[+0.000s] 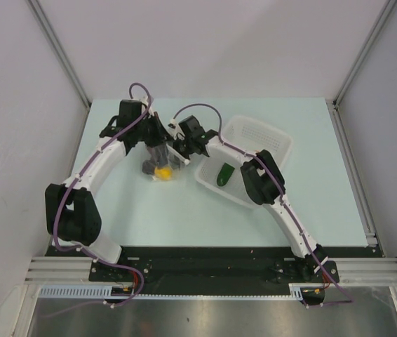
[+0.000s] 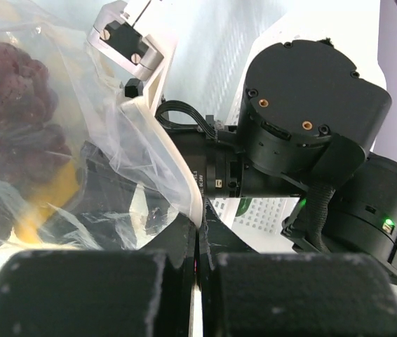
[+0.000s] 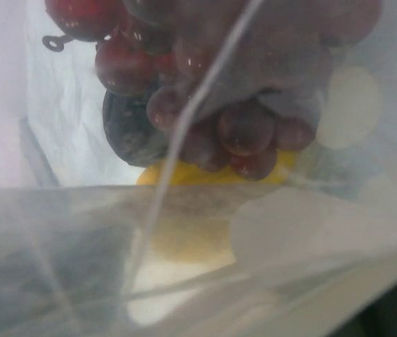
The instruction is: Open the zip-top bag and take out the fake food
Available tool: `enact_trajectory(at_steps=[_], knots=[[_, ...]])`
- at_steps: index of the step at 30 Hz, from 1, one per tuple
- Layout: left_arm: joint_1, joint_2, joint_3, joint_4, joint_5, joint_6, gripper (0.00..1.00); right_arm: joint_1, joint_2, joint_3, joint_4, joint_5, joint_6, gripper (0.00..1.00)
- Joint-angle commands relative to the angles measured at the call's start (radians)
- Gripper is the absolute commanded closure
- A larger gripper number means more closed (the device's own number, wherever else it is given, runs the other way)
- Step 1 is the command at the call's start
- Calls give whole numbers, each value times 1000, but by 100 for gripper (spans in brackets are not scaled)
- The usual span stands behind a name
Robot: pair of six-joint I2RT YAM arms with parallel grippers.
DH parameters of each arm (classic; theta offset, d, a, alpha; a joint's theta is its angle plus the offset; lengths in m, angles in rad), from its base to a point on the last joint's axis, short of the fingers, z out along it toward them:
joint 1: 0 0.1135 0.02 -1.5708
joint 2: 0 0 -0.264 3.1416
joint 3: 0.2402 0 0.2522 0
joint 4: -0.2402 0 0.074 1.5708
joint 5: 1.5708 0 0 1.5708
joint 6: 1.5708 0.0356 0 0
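We see the left gripper (image 2: 198, 242) fully closed, its two dark fingers pressed together on a fold of the zip-top bag (image 1: 158, 170), which hangs from it over the middle of the pale table (image 1: 184, 217), a little left of centre. From the left wrist view the clear, crinkled film runs straight into the seam between those fingers, so we take it as pinched there. The right gripper (image 1: 182, 149) sits just beside the bag on its right side, close to the left one, its jaws well apart, but we cannot tell whether they hold any film: its own camera shows only plastic pressed close to the lens. Through that plastic we make out the dark red grape bunch (image 3: 240, 105), with a small dark round fruit (image 3: 132, 133) just left of it and a yellow fruit (image 3: 184, 232) below, all inside the bag. The green cucumber (image 1: 224, 173) lies apart from these, in the near left corner of the white perforated basket (image 1: 268, 137), which rests on the table to the right of the bag.
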Motion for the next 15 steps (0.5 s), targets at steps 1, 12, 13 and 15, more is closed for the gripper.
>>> enact_trajectory(at_steps=[1,12,13,15], knots=[[-10,-59,-4,42,28,-24,100,-4,46,12,16,-16,53,35],[6,-57,-15,21,-15,-7,100,-45,-115,-56,20,28,45,82],[13,-59,-22,19,-21,-4,100,-48,-129,-56,-1,37,37,82],[21,-64,-31,19,-30,1,100,-57,-171,-60,-15,51,14,82]])
